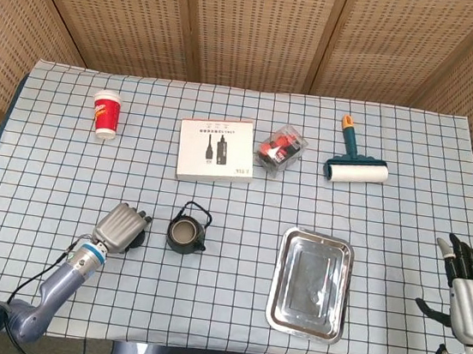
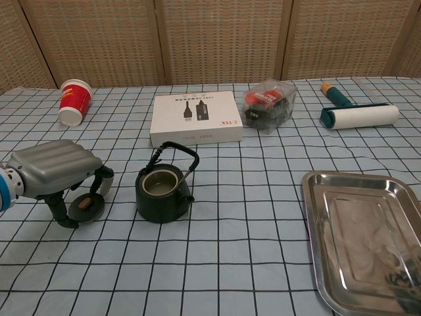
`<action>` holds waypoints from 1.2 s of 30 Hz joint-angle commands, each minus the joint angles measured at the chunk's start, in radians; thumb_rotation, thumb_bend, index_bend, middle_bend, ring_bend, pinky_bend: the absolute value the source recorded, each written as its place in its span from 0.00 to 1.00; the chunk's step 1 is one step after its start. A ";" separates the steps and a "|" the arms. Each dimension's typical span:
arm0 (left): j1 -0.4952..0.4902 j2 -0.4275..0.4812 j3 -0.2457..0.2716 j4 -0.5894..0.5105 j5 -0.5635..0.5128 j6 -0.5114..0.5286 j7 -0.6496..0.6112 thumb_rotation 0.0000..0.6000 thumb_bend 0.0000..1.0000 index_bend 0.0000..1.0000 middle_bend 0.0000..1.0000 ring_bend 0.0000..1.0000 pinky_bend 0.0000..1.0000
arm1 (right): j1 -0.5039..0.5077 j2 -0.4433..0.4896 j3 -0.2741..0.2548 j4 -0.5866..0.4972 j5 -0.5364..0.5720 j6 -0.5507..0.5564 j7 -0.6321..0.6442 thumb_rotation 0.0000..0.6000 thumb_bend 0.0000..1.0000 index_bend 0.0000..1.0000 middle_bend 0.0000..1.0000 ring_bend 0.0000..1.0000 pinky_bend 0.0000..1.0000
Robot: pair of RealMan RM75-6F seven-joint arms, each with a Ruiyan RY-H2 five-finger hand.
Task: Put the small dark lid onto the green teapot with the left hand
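The small dark lid (image 2: 86, 205) sits just left of the green teapot (image 2: 164, 192) near the worktop's (image 2: 217, 263) near-left part, with the left hand (image 2: 56, 171) over it, fingers (image 2: 104, 179) curled around its edges. The teapot stands open-topped. The right hand (image 1: 466, 296) hovers at the near-right edge, fingers apart, holding nothing.

Small dark lid (image 2: 85, 205): round, flat, near-black, short brown knob on top. Sits low at table level under left hand (image 2: 56, 174), fingers curled around it; whether it rests on cloth or is lifted cannot be told. In head view almost wholly hidden by hand. Lies just beside teapot, at its 9 o'clock.

Green teapot (image 2: 164, 193): dark green, squat, round, upright on checked cloth, mouth open, pale interior visible. Black bail handle raised, tilted toward 1 o'clock. Head view: teapot (image 1: 186, 235) in front-left part of table.
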 commanded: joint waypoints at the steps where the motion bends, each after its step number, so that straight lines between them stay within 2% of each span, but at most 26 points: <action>1: -0.001 0.009 -0.003 -0.015 -0.004 0.007 -0.003 1.00 0.05 0.53 0.48 0.53 0.54 | 0.000 0.000 0.000 0.000 0.000 0.000 0.000 1.00 0.00 0.00 0.00 0.00 0.00; 11: -0.007 0.122 -0.049 -0.183 0.061 0.084 -0.069 1.00 0.04 0.52 0.48 0.53 0.54 | -0.001 0.004 0.001 -0.004 0.000 0.002 0.007 1.00 0.00 0.00 0.00 0.00 0.00; 16: -0.028 0.141 -0.082 -0.253 0.080 0.104 -0.067 1.00 0.04 0.52 0.48 0.53 0.54 | -0.002 0.006 0.000 -0.007 -0.005 0.006 0.010 1.00 0.00 0.00 0.00 0.00 0.00; 22: -0.085 0.085 -0.117 -0.272 0.009 0.075 0.017 1.00 0.04 0.52 0.48 0.53 0.54 | -0.003 0.008 0.000 -0.006 -0.003 0.005 0.016 1.00 0.00 0.00 0.00 0.00 0.00; 26: -0.119 0.024 -0.128 -0.247 -0.040 0.065 0.070 1.00 0.04 0.52 0.48 0.53 0.54 | -0.003 0.011 0.002 -0.004 0.000 0.007 0.027 1.00 0.00 0.00 0.00 0.00 0.00; 31: -0.148 -0.037 -0.121 -0.221 -0.121 0.064 0.137 1.00 0.04 0.52 0.48 0.53 0.54 | -0.004 0.017 0.004 -0.002 0.002 0.006 0.047 1.00 0.00 0.00 0.00 0.00 0.00; 36: -0.164 -0.068 -0.110 -0.198 -0.149 0.081 0.176 1.00 0.04 0.52 0.48 0.53 0.54 | -0.005 0.022 0.005 -0.002 0.000 0.009 0.059 1.00 0.00 0.00 0.00 0.00 0.00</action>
